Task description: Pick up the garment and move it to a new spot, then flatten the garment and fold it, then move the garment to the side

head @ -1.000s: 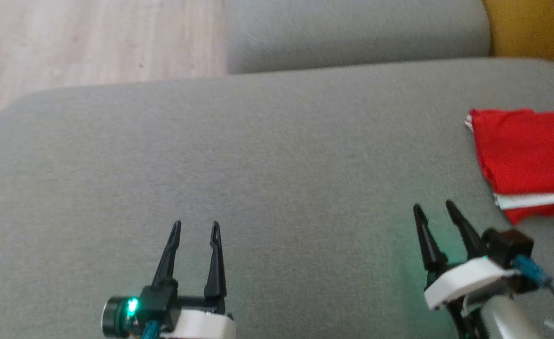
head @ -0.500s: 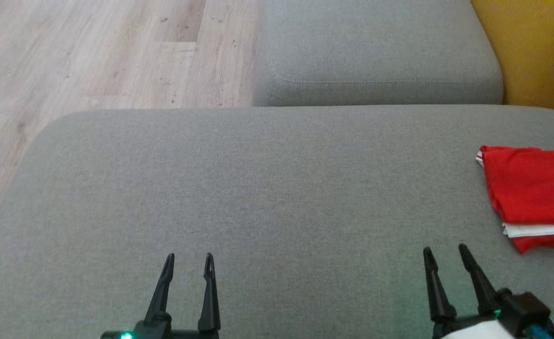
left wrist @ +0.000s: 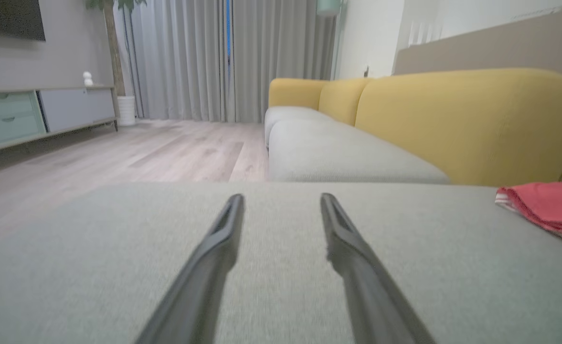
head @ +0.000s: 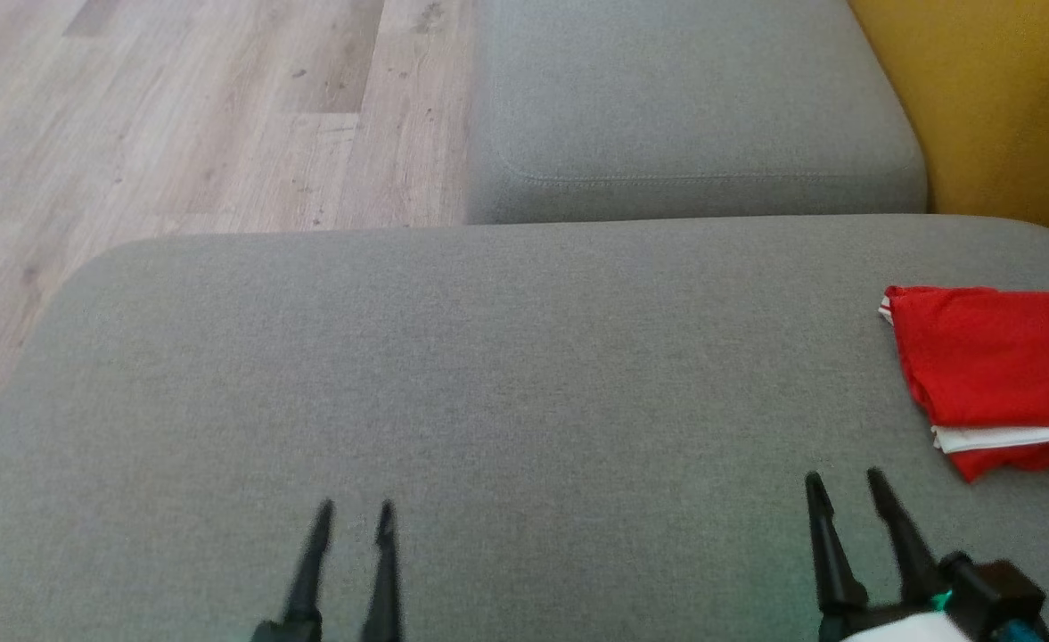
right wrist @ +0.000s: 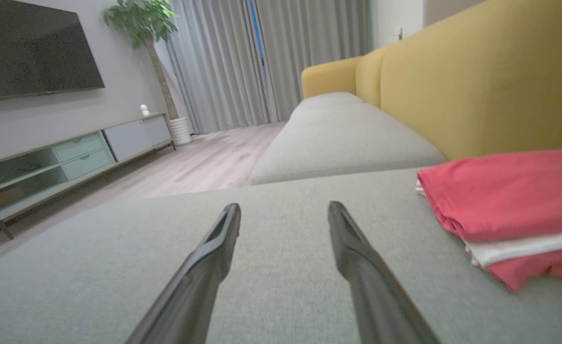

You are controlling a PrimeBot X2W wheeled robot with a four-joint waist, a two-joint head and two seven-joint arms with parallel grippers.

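- Garment (head: 996,370), red with a white band showing between its layers, lay folded at 3 o'clock in the head view, on the grey seat cushion (head: 488,374), its far side cut off by the frame edge.
- At 1 o'clock, beyond the garment, rose the yellow backrest (head: 996,107).
- At 5 o'clock sat the right claw (head: 844,477), near the garment yet apart from it, its two dark fingers spread wide and empty, tips toward 12 o'clock.
- In the right wrist view the garment lay at 3 o'clock of those fingers, resting on the cushion and touching neither.
- At 7 o'clock sat the left claw (head: 356,508), well apart from the garment and blurred in the head view; the left wrist view showed its fingers parted over bare cushion, gripping nothing.
- At 12 o'clock a second grey cushion (head: 684,98) butted against the first.
- At 10 to 11 o'clock showed the pale wood floor (head: 176,116).
- Farther off, the right wrist view took in a television (right wrist: 27,48), a low cabinet (right wrist: 70,153), a potted plant (right wrist: 137,19) and grey curtains (right wrist: 223,62).
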